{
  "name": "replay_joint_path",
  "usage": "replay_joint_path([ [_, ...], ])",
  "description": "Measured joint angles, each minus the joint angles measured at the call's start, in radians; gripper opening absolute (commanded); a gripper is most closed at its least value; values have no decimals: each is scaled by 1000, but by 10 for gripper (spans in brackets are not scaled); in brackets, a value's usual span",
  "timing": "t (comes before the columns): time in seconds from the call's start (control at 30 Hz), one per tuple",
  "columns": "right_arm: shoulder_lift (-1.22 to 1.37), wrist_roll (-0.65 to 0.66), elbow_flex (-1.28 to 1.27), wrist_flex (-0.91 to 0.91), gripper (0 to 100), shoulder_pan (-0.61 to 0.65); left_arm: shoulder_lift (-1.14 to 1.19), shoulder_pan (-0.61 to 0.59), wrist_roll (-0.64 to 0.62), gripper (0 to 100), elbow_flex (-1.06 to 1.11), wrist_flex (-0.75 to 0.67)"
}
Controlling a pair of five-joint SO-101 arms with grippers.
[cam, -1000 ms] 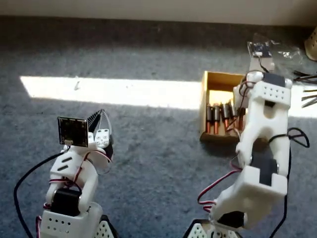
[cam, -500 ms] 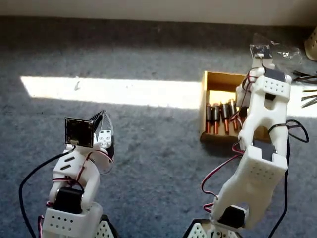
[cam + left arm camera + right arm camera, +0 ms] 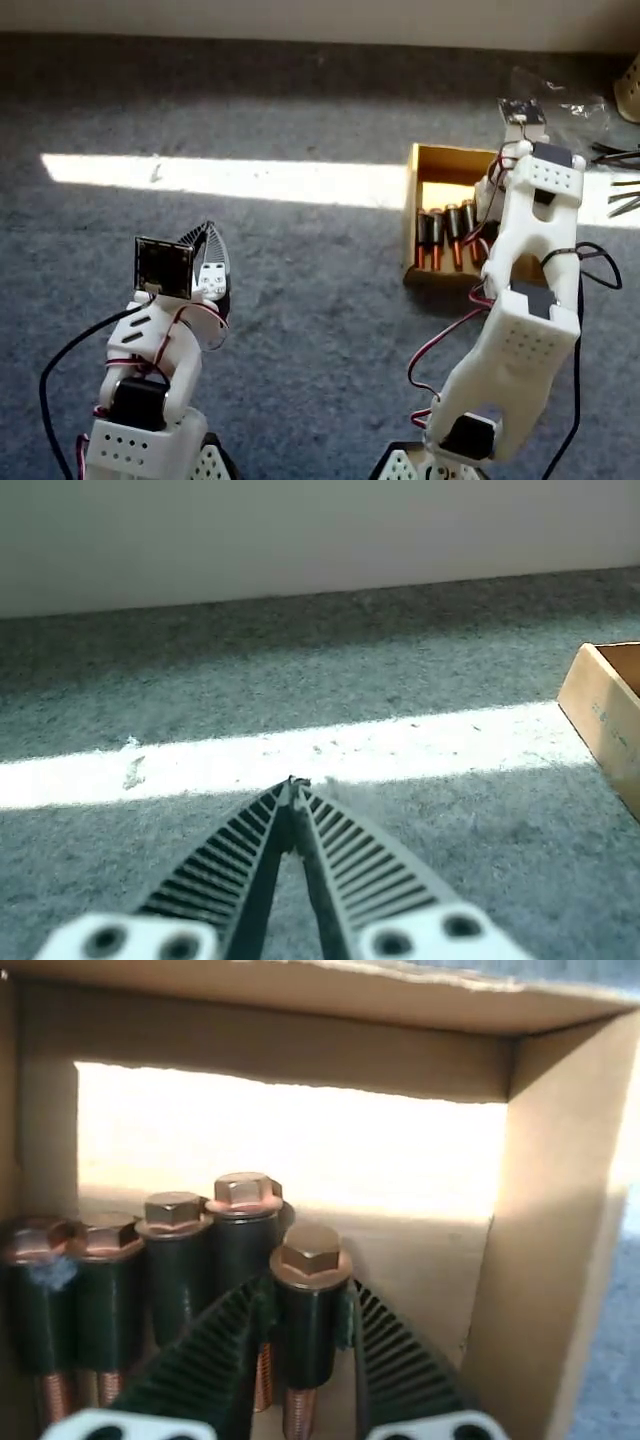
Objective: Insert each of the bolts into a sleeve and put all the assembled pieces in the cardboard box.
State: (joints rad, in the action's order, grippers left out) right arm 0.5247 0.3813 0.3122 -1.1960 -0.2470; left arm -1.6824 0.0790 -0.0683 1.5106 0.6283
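The cardboard box (image 3: pixel 413 215) sits open on the carpet at the right, with several assembled pieces (image 3: pixel 440 235) lying side by side in it, black sleeves on copper bolts. My right gripper (image 3: pixel 308 1292) is down inside the box (image 3: pixel 545 1210), shut on one more assembled piece (image 3: pixel 311 1252) beside the row of others (image 3: pixel 175 1260). In the high view the right arm (image 3: pixel 535 215) covers the box's right part. My left gripper (image 3: pixel 207 231) hovers high at the left, shut and empty (image 3: pixel 292 786), far from the box (image 3: pixel 605 715).
A clear plastic bag (image 3: pixel 565 100) and some dark thin items (image 3: pixel 620 155) lie behind and right of the box. A bright sunlit strip (image 3: pixel 230 185) crosses the grey carpet. A wall runs along the far edge.
The right arm has lowered its gripper into the box. The left arm has barely moved.
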Motion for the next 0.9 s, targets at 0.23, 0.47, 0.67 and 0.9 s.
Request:
replay_joint_path([
  [0.23,0,3,0,-66,7,2,0,0,0,7,0,0],
  [0.47,0,3,0,-89,14,-2,0,0,0,7,0,0],
  [0.67,0,3,0,-92,156,3,0,0,0,7,0,0],
  [0.9,-2,6,2,-92,170,2,0,0,2,7,0,0],
])
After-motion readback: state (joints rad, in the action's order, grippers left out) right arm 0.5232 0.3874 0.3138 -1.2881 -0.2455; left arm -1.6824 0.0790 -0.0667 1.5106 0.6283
